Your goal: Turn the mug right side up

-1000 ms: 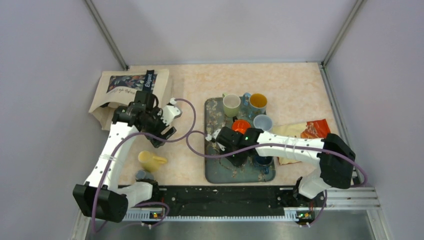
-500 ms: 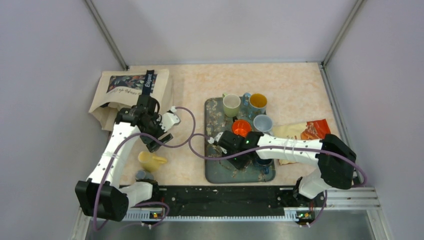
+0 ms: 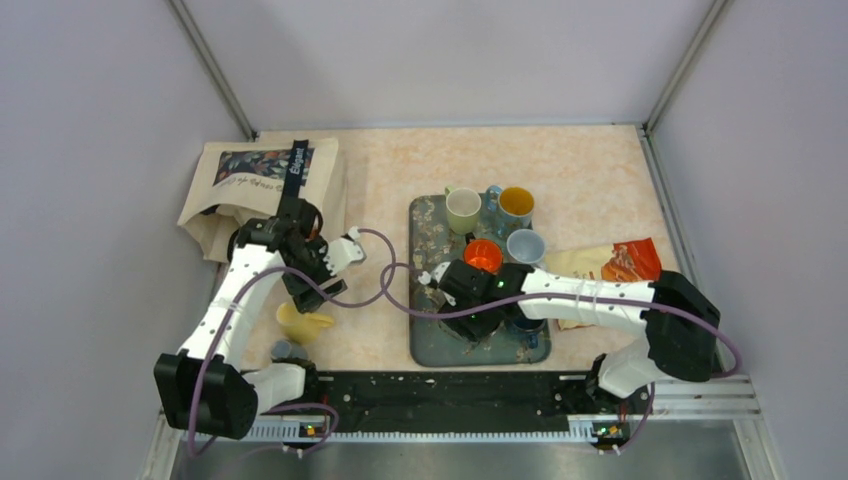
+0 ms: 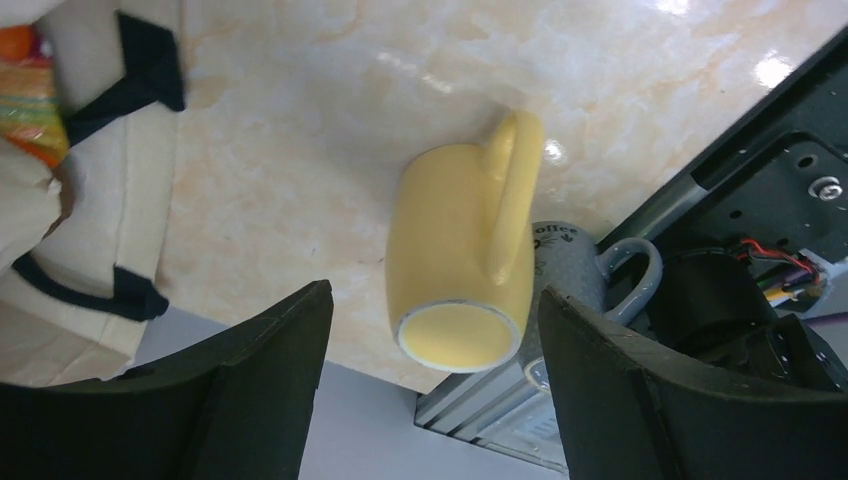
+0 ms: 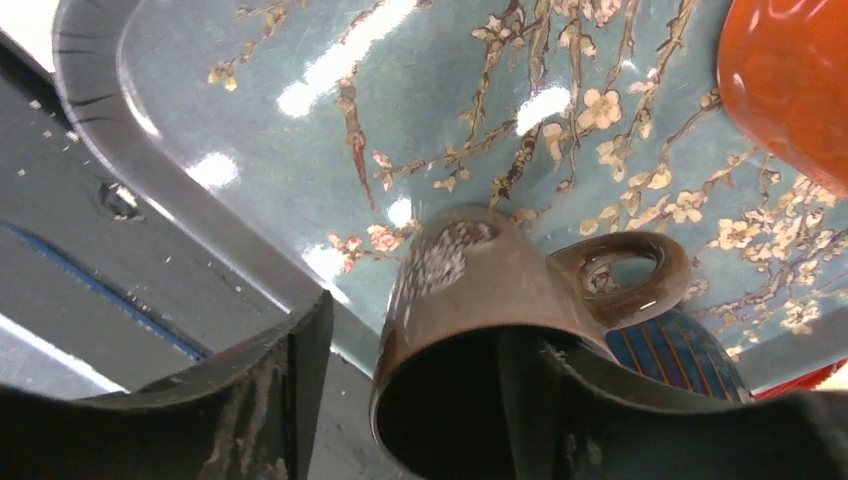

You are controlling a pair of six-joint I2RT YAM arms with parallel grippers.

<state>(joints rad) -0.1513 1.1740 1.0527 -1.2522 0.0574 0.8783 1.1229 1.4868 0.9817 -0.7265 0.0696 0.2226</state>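
Yellow mug (image 3: 303, 323) is seen lying on its side on the counter (image 3: 380, 170), near left, just below the left claw (image 3: 315, 292). Right claw (image 3: 470, 325) is over the tray (image 3: 425, 215). Left wrist: claw spread, mug framed between the fingers, untouched; grey mug (image 4: 580, 270) just beside it. Right wrist: claw spread at a brown mug (image 5: 480, 290) on the tray; contact cannot be told.

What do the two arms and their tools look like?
The left arm and right arm have white links with black joints and bases. A purple cable runs along each. The tool fingers are broad and black. A green light marks the right arm.
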